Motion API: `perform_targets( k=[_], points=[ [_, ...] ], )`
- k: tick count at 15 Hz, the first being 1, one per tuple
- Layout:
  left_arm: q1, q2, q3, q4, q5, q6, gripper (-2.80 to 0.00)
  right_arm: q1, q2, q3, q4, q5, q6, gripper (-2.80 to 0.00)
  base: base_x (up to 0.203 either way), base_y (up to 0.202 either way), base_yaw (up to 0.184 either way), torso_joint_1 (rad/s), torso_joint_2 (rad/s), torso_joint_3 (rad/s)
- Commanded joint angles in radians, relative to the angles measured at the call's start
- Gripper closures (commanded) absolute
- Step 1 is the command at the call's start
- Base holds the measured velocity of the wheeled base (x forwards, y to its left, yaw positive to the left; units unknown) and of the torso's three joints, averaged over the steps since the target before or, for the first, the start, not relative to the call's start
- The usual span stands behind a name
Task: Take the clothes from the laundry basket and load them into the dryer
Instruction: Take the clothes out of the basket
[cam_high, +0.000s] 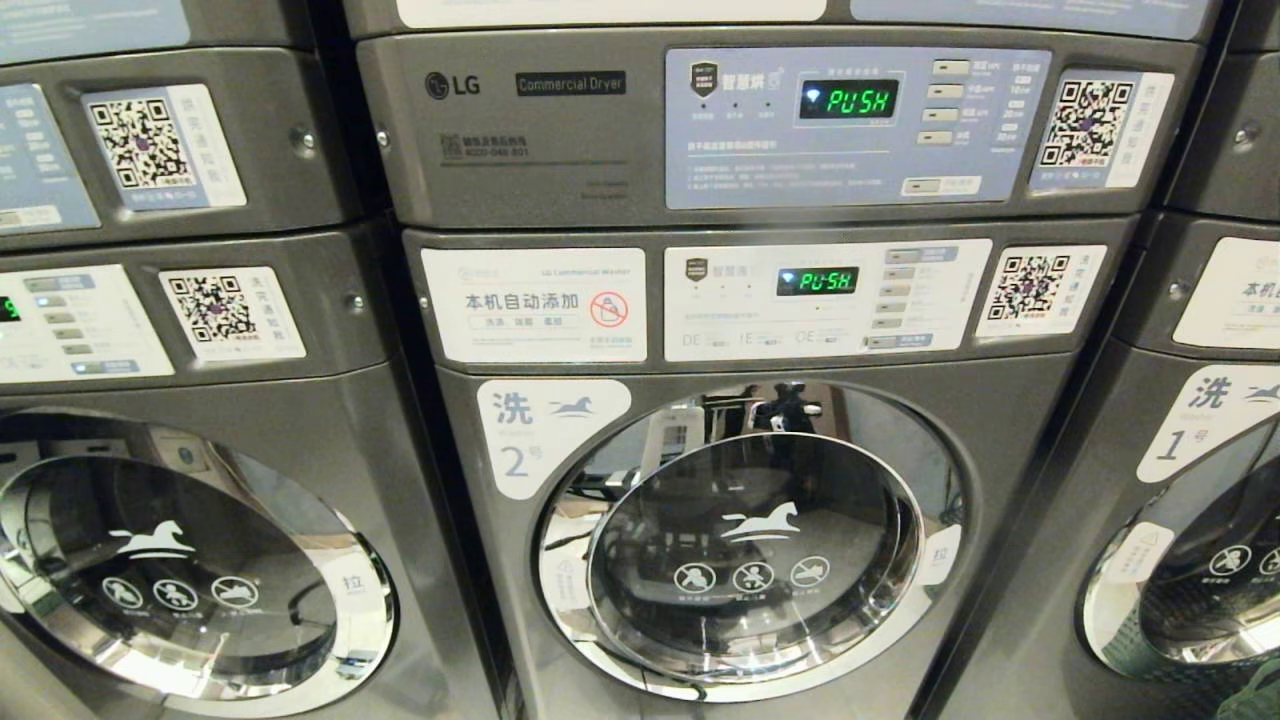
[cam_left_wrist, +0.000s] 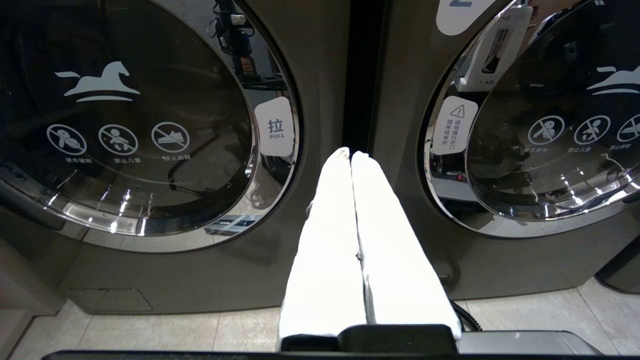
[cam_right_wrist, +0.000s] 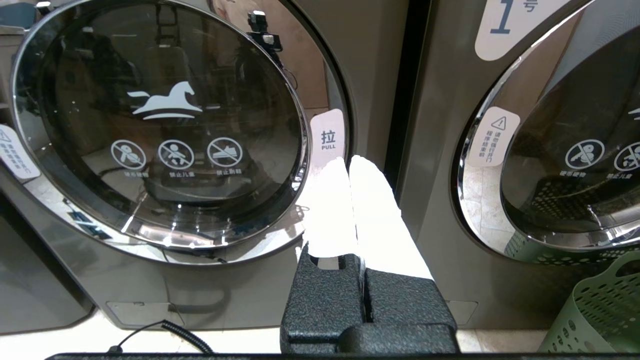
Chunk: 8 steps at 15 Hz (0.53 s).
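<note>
The head view faces the stack marked 2. At the top of it is the control panel of the dryer (cam_high: 620, 130) with the LG label; the dryer's round door is above the frame and does not show. Below it stands the washer (cam_high: 750, 540), its door with the horse emblem closed.

The laundry basket (cam_right_wrist: 595, 310) stands on the floor (cam_right_wrist: 240, 345) to the robot's right, in front of the machine marked 1, and its mesh wall is mirrored in that machine's door glass. I cannot see whether clothes are inside.

The left tool (cam_left_wrist: 349, 152) hangs low before the gap between two washers, its white fingers pressed together and holding nothing. The right tool (cam_right_wrist: 347, 160) is also pressed together and empty, near the pull tab (cam_right_wrist: 328, 137) of washer 2.

In my judgement the clothes will be soft, light and limp, so a pinch on a raised fold in the middle of the pile should lift best. The basket itself looks light and may slide if a garment catches on the lattice.
</note>
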<state>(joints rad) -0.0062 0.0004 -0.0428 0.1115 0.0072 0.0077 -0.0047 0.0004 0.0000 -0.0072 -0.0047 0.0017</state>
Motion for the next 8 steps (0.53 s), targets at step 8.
perform_targets(
  k=[8],
  points=[
    [0.0,0.0,0.0,0.0,0.0,0.0,0.0,0.0,0.0,0.0,0.0,0.0,0.001,0.0,-0.131,0.0,0.001,-0.003,0.01,0.005]
  ],
)
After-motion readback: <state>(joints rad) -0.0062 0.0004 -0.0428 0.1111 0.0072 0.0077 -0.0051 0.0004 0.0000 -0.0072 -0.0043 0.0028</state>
